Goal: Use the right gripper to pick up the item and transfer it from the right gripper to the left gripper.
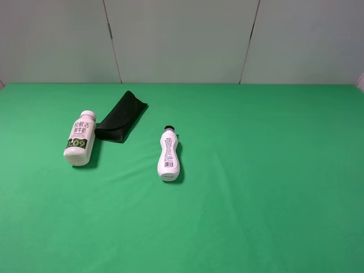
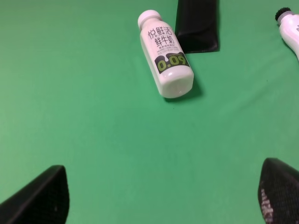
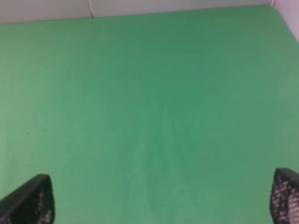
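Observation:
The item, a stout cream-white bottle [image 1: 79, 138] with a wide white cap and a black-green label band, lies on its side on the green cloth at the left; the left wrist view shows it too [image 2: 166, 54]. Neither arm shows in the exterior high view. The left gripper [image 2: 161, 198] is open and empty, with only its two black fingertips [image 2: 39, 198] in view, well short of the bottle. The right gripper [image 3: 159, 198] is open and empty over bare green cloth; no task object shows in its view.
A flat black case [image 1: 120, 117] lies right beside the stout bottle, also seen in the left wrist view [image 2: 196, 23]. A slimmer curvy white bottle with a small black cap [image 1: 168, 153] lies near the middle; its cap end shows in the left wrist view [image 2: 289, 25]. A grey wall [image 1: 182, 40] backs the table.

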Controlling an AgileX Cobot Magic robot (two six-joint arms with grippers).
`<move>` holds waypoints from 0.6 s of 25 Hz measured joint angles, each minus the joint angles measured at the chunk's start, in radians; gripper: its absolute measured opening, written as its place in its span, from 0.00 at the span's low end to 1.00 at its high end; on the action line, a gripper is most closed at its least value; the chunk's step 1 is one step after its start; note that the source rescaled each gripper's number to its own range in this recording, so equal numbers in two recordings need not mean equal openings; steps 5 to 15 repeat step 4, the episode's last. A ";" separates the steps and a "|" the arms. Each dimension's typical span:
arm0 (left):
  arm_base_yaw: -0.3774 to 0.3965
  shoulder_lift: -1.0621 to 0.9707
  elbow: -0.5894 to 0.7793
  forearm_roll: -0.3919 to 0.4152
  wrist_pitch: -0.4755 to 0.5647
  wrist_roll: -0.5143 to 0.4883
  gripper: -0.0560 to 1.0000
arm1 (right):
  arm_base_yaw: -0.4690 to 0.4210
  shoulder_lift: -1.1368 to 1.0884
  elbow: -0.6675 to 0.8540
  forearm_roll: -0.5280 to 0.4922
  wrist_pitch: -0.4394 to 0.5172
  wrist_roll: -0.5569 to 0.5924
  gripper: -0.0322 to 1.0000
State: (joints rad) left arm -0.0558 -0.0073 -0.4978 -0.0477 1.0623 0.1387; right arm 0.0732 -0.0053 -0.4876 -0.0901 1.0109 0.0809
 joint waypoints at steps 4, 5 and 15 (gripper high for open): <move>0.000 0.000 0.000 0.000 0.000 -0.006 0.62 | 0.000 0.000 0.000 0.000 0.001 0.000 1.00; 0.000 0.000 0.000 0.000 0.000 -0.006 0.62 | 0.000 0.000 0.000 0.000 0.001 0.000 1.00; 0.000 0.000 0.000 0.000 0.000 -0.006 0.62 | 0.000 0.000 0.000 0.000 0.001 0.000 1.00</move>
